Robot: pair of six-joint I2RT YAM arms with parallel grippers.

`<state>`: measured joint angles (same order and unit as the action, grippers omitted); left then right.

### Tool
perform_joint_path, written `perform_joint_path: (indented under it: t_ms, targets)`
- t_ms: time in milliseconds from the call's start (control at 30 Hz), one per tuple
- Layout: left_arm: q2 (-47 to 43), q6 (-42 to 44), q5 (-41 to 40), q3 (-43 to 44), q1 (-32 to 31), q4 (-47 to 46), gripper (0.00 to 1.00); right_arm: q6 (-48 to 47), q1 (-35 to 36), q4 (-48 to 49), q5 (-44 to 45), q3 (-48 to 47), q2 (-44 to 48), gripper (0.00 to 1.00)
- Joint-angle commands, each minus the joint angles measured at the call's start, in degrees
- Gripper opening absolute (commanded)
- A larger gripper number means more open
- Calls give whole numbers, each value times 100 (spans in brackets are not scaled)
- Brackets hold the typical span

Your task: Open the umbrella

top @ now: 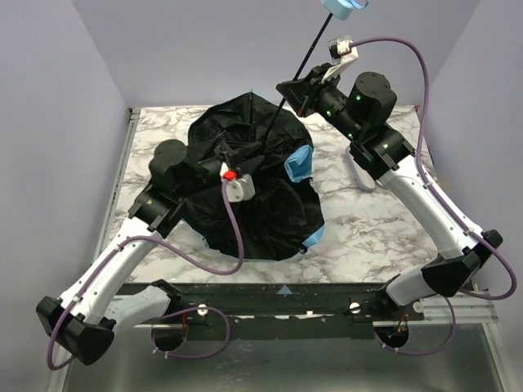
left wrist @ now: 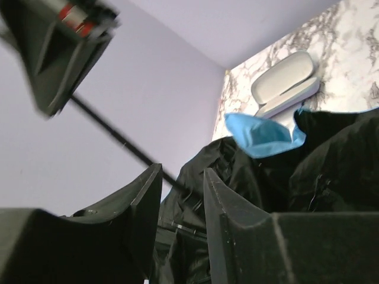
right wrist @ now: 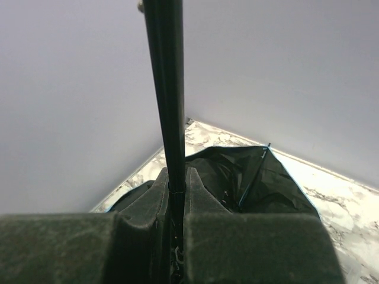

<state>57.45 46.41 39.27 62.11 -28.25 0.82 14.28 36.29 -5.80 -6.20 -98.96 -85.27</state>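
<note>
Working partway through the opening step, judging by the slack umbrella (top: pixel 270 216). Nearest, reaching the left gripper (left wrist: pixel 181 177) into its heap, holding the jaws released with a clear gap and grasping nothing, aiming that gap at the foot of the shaft (top: pixel 306 57) among the folds. Sprawling crumpled across the bench (top: pixel 376 237), black lining uppermost, turning out 2 blue folds (top: pixel 299 163). Farther back, pinching the shaft in the right gripper (right wrist: pixel 176 174), jaws clenched on it from both sides, and tilting it up and away toward the light-blue handle (top: pixel 343 6) at the far top edge.

Likely calling next for closing the left jaws low on the shaft, at the sliding collar if findable, then driving that collar away from the handle while bracing with the right; not spotting the collar in any of the 3 views.

Revealing only from overhead the handle and both arms together. Revealing from the left wrist a white hard case (left wrist: pixel 284 83) lying on the bench beyond the umbrella, also made out from overhead. Confirming only from the right wrist the tight closure around the shaft.
</note>
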Motion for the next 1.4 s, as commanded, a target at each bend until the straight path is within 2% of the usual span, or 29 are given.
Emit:
perform_joint_path:
  t_ms: [0, 200, 400, 533, 633, 733, 833, 1033, 1167, 1367]
  targets:
    - [326, 1368, -889, 103, -791, 412, 34, 242, 167, 274, 750, -267, 69, 0]
    - [1210, 1670, -2113, 473, -1151, 239, 34, 459, 241, 150, 1026, -371, 46, 0]
    - [1931, 1940, -2997, 670, -1181, 121, 34, 696, 282, 51, 1033, -548, 89, 0]
    - [2279, 1990, -3386, 675, -1272, 357, 36, 830, 282, 52, 885, -781, 52, 0]
    - [2241, 1863, -3021, 570, -1417, 835, 41, 857, 282, 130, 784, -934, -9, 0]
    - [2171, 1625, -2442, 535, -1605, 1746, 55, 803, 282, 244, 751, -1078, -84, 0]
    - [2065, 1263, -1968, 347, -1683, 2272, 69, 681, 281, 413, 805, -1248, -170, 0]
    - [1568, 888, -1851, -194, -1685, 2336, 88, 212, 282, 836, 988, -1352, -213, 0]
    - [933, 42, -1423, 63, -1688, 2020, 95, -44, 277, 1132, 666, -914, -79, 0]
    - [320, -2125, -874, 1031, -1382, 1126, 93, -93, 282, 1467, -44, -12, 210, 0]
